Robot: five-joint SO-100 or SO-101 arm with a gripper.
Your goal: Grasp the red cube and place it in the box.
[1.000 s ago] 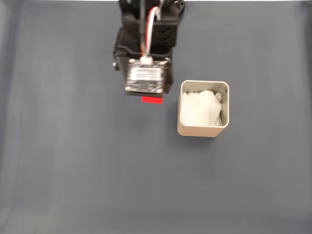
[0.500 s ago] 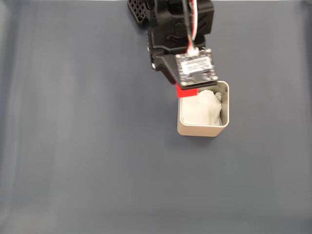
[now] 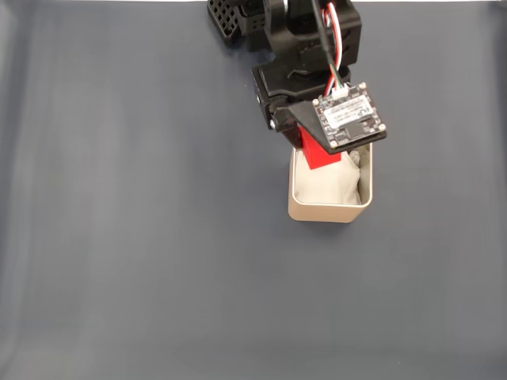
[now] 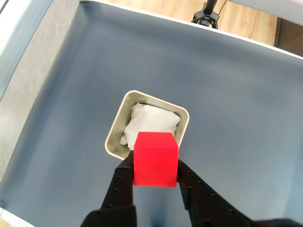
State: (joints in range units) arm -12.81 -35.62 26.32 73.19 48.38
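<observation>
**Around the work surface**

We see a dark grey-blue mat (image 3: 142, 261) covering the table in the fixed view. In the wrist view, a wooden floor (image 4: 236, 19) lies beyond the mat at twelve o'clock, with a black tripod foot (image 4: 207, 13) standing there.

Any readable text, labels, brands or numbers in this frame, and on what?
Nothing legible.
White label on the camera board at the wrist, fixed view: print too small and blurred to read.
Red cube, box, gripper: no markings.

Red cube (image 4: 155, 159) now above box (image 4: 113, 136)
</observation>
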